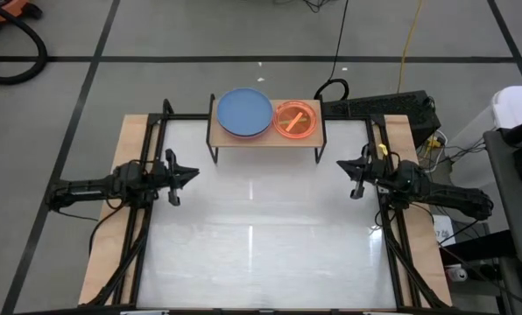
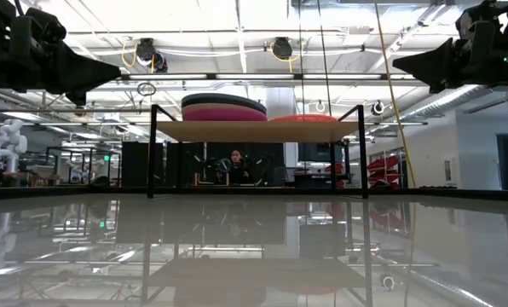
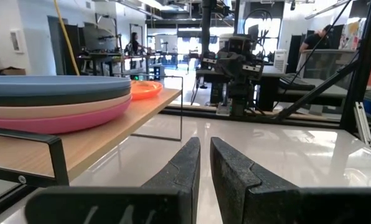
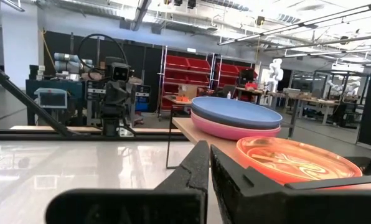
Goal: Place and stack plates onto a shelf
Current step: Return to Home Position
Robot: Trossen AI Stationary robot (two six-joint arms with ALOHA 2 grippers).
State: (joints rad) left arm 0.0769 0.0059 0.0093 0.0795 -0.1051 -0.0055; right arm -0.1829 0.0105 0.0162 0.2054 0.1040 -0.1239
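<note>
Blue plate (image 1: 243, 112) tops the big stack on the shelf (image 1: 265, 140) at twelve o'clock, with the orange plate (image 1: 296, 120) just beside it. Left gripper (image 1: 193, 171) hangs at nine and right gripper (image 1: 340, 164) at three, both pinched closed on nothing (well apart from the shelf). A black cable (image 1: 331, 87) loops behind the shelf. Glossy white table (image 1: 261, 254), red bins (image 4: 198, 70) beyond.
</note>
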